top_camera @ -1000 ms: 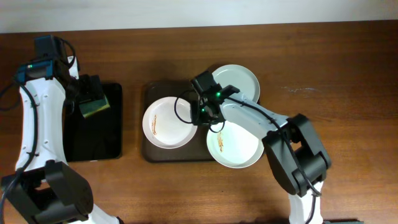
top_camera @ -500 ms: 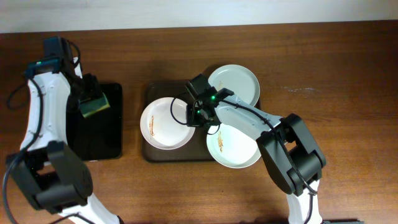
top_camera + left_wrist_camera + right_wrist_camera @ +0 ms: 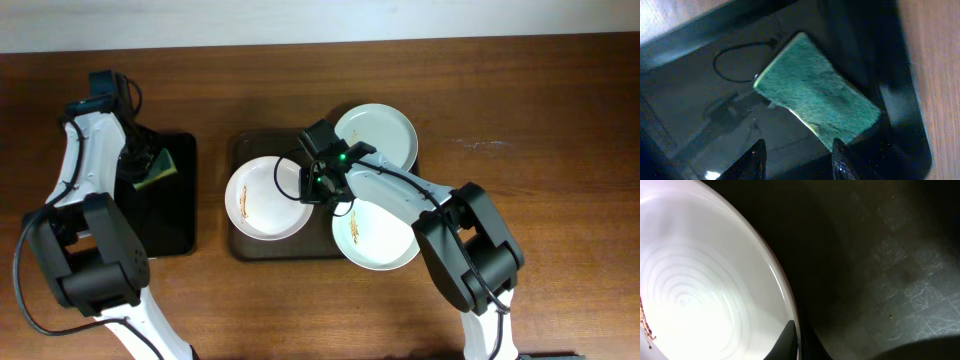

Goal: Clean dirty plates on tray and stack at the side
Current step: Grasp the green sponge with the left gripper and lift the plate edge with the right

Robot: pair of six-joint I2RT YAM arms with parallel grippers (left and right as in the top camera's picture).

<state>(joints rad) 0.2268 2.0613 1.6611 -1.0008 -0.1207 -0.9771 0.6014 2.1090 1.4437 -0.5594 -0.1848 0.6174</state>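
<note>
A green sponge [image 3: 815, 102] is being left lying flat on the black tray [image 3: 165, 215] at the left of the wooden table [image 3: 540, 150]. The left gripper [image 3: 799, 150] is being held just over it with its fingers [image 3: 757, 160] spread apart; nothing is being gripped between them, and the sponge is lying just beyond the fingertips.

On the brown tray [image 3: 250, 148] in the middle of the table, three white plates are being carried. The left plate [image 3: 262, 200] is lying on the tray's left half, with its edge reaching slightly past the tray's left side and a brownish smear [image 3: 247, 204] showing near its left rim. Its right rim is being pinched by the right gripper [image 3: 799, 342]. In the right wrist view the rim is seen running between the two fingers, though the outer finger is dark against the tray, so the grip can only be said to appear closed.

The near plate [image 3: 385, 240] is lying at the tray's near right corner, partly overhanging it, with a smear [image 3: 355, 230] on its left side. The far plate [image 3: 378, 135] is lying at the far right corner and is likewise overhanging the tray.
</note>
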